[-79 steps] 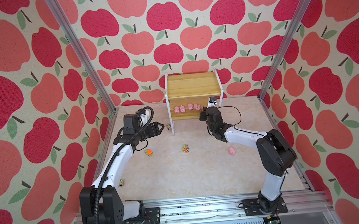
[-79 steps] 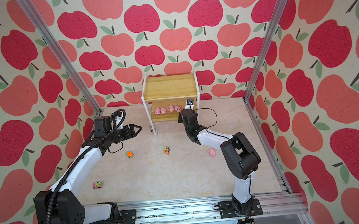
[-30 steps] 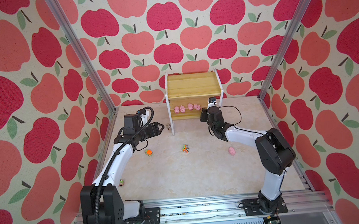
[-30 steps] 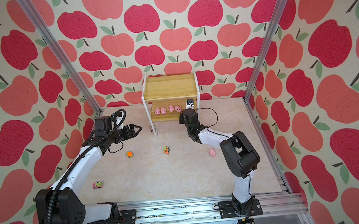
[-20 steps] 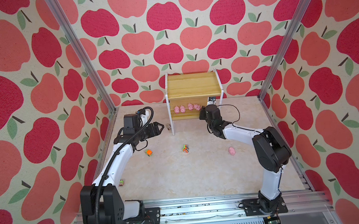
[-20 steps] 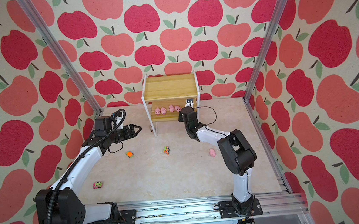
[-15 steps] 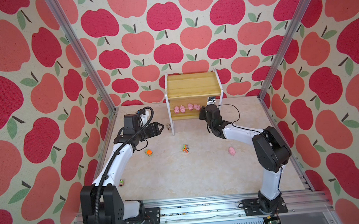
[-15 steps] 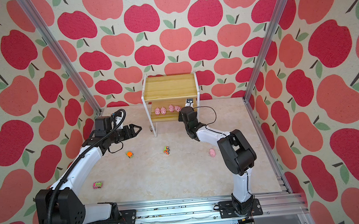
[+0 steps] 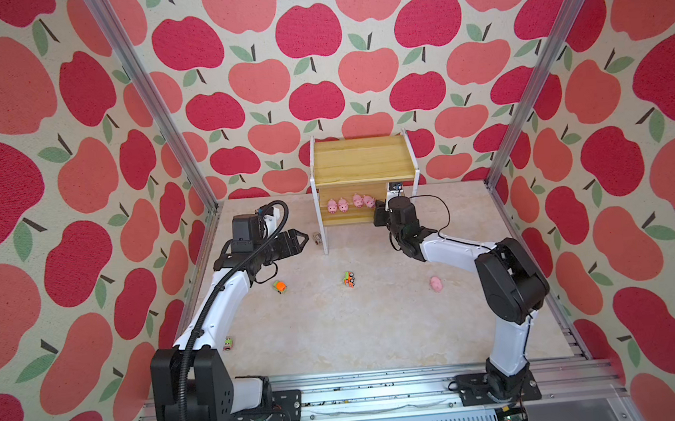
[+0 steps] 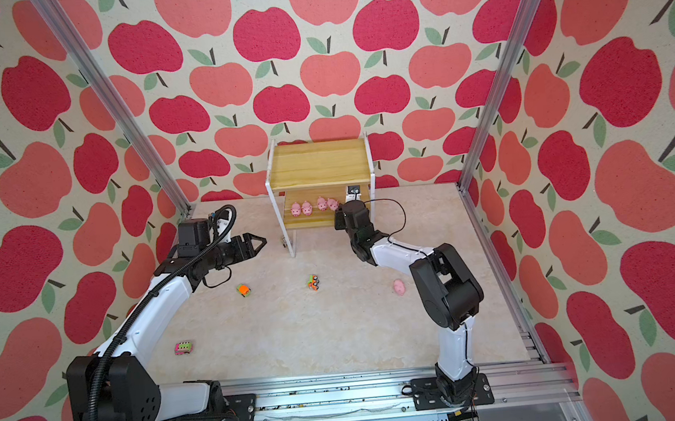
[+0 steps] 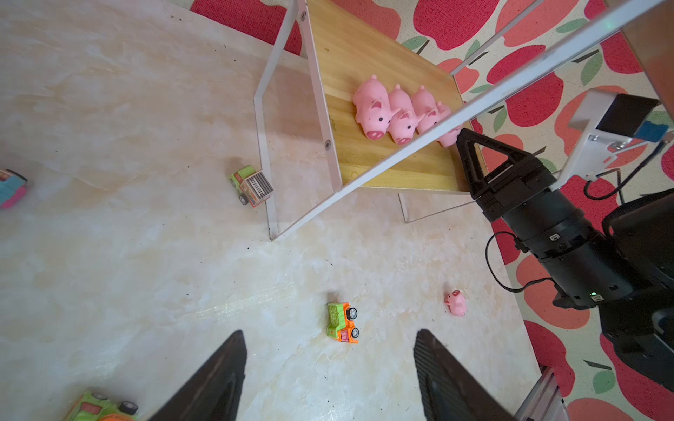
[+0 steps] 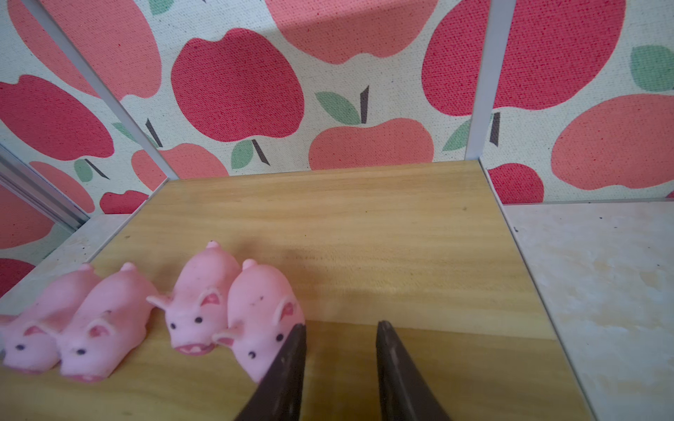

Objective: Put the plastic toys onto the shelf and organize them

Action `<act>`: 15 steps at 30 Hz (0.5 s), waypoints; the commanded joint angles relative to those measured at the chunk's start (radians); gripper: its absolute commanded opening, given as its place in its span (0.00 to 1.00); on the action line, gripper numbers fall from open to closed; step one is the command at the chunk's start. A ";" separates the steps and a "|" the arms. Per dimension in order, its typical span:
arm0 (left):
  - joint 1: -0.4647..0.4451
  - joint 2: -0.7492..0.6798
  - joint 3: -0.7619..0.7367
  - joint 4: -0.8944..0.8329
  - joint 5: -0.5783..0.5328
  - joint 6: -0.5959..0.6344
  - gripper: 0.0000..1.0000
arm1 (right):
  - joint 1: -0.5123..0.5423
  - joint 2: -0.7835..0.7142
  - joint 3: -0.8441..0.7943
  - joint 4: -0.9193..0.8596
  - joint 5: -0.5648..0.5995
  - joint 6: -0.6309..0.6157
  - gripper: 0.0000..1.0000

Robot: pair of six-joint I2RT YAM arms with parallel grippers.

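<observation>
Fingers slightly apart and gripping nothing, the right gripper is hovering at the front of the shelf's lower board, one fingertip sitting right beside the cheek of the end pig. Any sideways sweep from here is risking a shove that skews the row of four pink pigs or tips one off the front edge. The pigs are looking soft and rounded, snouts facing outward, standing in two tight pairs. A fifth pig is lying on the marbled tabletop, well apart from the shelf, with an orange truck and a green-and-orange truck waiting nearby. The left gripper is hanging over the tabletop, fingers spread wide and empty.
</observation>
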 commanded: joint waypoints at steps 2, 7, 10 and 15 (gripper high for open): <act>0.005 0.010 -0.008 0.019 0.025 0.018 0.75 | -0.002 0.010 -0.046 -0.054 -0.047 -0.003 0.36; 0.005 0.009 -0.008 0.021 0.025 0.018 0.75 | -0.001 0.008 -0.053 -0.051 -0.052 -0.001 0.36; 0.005 0.011 -0.008 0.021 0.025 0.019 0.75 | 0.001 0.008 -0.051 -0.051 -0.057 -0.002 0.36; 0.005 0.011 -0.008 0.022 0.025 0.018 0.75 | 0.004 0.007 -0.047 -0.061 -0.058 -0.015 0.36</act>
